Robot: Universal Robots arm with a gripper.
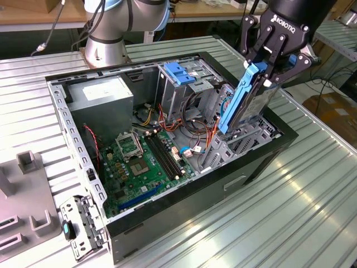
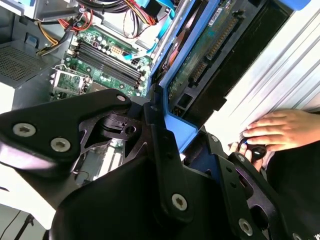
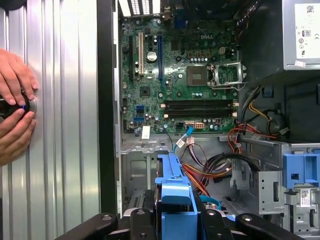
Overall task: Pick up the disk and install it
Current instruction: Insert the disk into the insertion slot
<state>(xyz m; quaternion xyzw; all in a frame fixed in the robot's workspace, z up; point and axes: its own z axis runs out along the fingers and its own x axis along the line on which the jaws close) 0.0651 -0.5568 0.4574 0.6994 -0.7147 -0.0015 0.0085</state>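
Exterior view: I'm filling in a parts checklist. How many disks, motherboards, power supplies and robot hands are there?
Disk: 1
Motherboard: 1
Power supply: 1
Hand: 1
Total: 4

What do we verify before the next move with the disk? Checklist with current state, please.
1. Grip: hand shut on disk: ok.
2. Alignment: disk above bay: ok, lower end at it.
3. Seating: not ok, disk stands tilted, mostly above the case.
4. Path: cables clear of bay: cannot tell.
5. Safety: person clear of case: ok, fingers on the table outside it.
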